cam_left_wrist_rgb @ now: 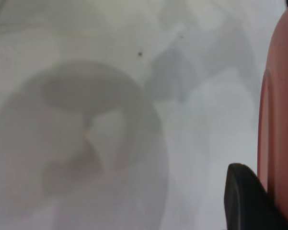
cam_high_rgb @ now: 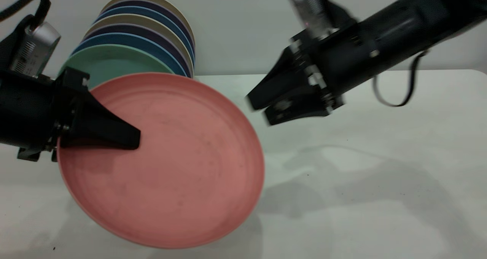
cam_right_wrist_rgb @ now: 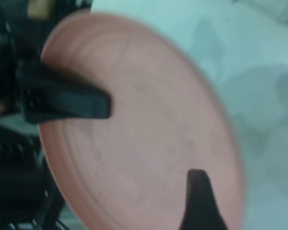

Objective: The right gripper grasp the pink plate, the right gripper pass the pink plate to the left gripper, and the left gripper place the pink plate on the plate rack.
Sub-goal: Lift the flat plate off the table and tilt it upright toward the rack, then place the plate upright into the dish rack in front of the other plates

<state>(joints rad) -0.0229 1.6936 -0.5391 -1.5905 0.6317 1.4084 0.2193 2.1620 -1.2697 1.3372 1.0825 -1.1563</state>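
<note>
The left gripper (cam_high_rgb: 129, 137) is pinched on the rim of the pink plate (cam_high_rgb: 171, 164), which is held tilted above the bench nr the left edge — just in front of the stacked plates (cam_high_rgb: 152, 34) at the back-left. The right gripper (cam_high_rgb: 262, 108) hangs apart from the plate, fingers spread, over mid-bench. Handover judged done; placing is next. The plate should be turned upright and lowered between rack dividers w/o knocking the stack — rack not visible.

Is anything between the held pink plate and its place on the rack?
The left gripper holds the pink plate in front of the green plate, the nearest of the standing plates. No object lies between them; the rack's wires are hidden.
</note>
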